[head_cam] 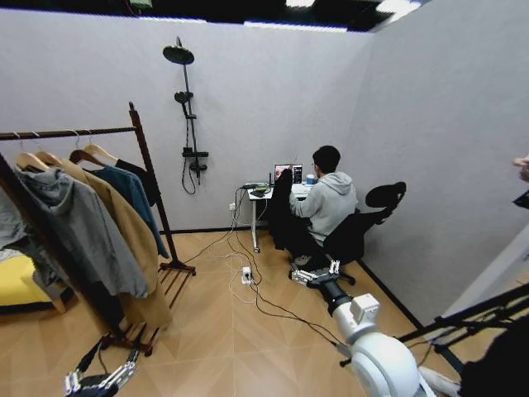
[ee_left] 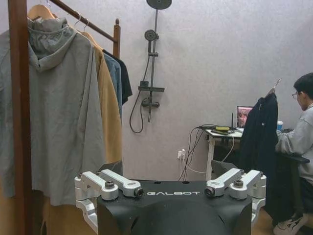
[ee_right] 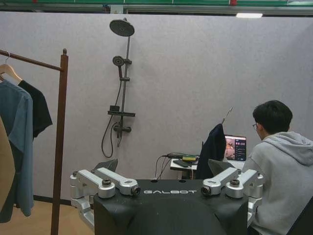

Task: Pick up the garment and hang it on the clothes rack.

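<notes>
The garment (head_cam: 281,205) is a black top hanging upright beside the small desk at the far wall, its metal hook poking up; it also shows in the left wrist view (ee_left: 258,142) and the right wrist view (ee_right: 213,149). The clothes rack (head_cam: 147,169) stands at the left, dark wood, its bar loaded with clothes on hangers. My right gripper (head_cam: 316,273) is held out level, well above the floor, open and empty, well short of the garment. My left gripper (head_cam: 101,380) is held out level near the rack, at the height of the hanging clothes, open and empty.
A grey hoodie (head_cam: 83,227), a tan coat (head_cam: 124,223), a teal shirt (head_cam: 132,194) and a black tee (head_cam: 149,180) hang on the rack. A person (head_cam: 329,203) sits at the desk beside the garment. Cables and a power strip (head_cam: 245,275) lie on the floor.
</notes>
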